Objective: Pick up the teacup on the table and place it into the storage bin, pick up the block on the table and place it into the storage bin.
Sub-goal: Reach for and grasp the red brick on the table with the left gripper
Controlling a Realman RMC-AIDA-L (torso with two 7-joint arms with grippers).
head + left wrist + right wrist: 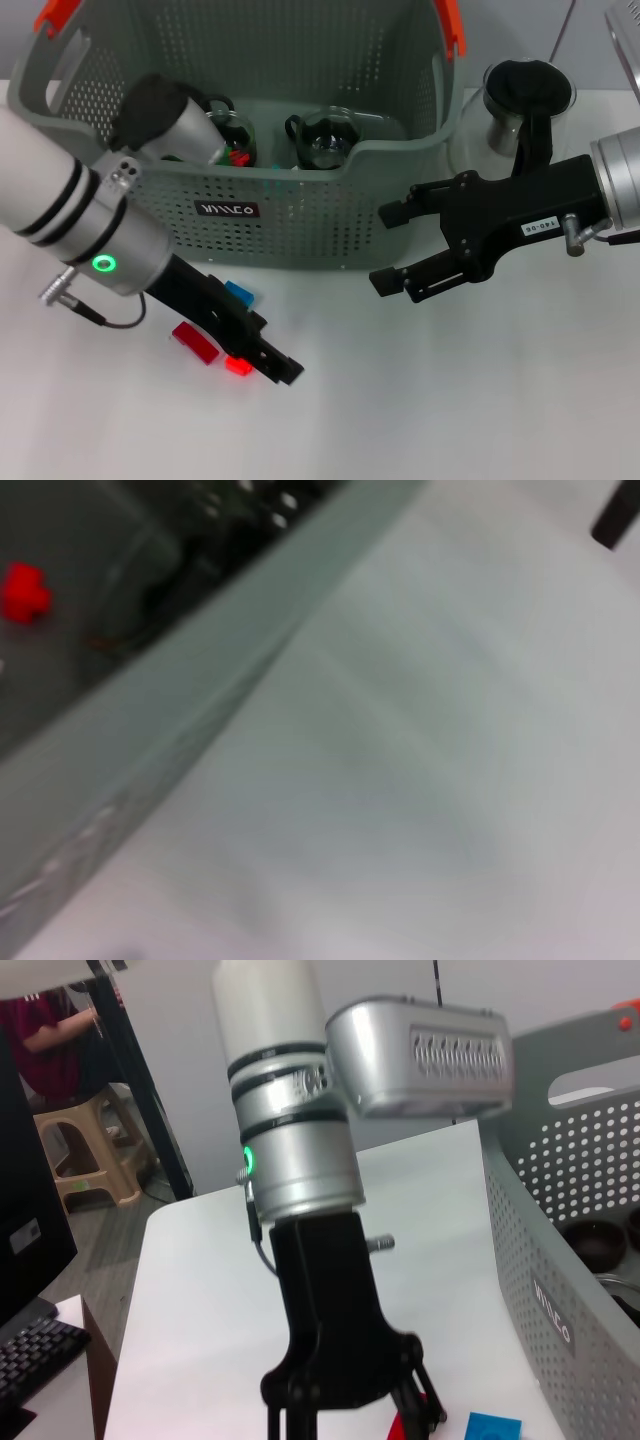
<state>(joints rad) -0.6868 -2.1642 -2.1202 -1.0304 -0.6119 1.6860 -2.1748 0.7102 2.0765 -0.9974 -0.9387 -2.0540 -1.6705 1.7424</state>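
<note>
The grey-green storage bin (300, 215) stands at the back of the white table. Two glass teacups (325, 140) (232, 135) sit inside it, with small red and green pieces beside the left one. On the table in front of the bin lie a blue block (239, 293) and two red blocks (195, 343) (238, 365). My left gripper (283, 370) reaches down right beside the nearer red block, still a few centimetres above it. My right gripper (392, 248) hovers open and empty by the bin's right front corner.
A glass jar with a black lid (525, 105) stands on the table right of the bin, behind my right arm. The left wrist view shows the bin wall (200, 720) and a red piece (25, 590) inside it. A stool and desk (90, 1160) stand beyond the table.
</note>
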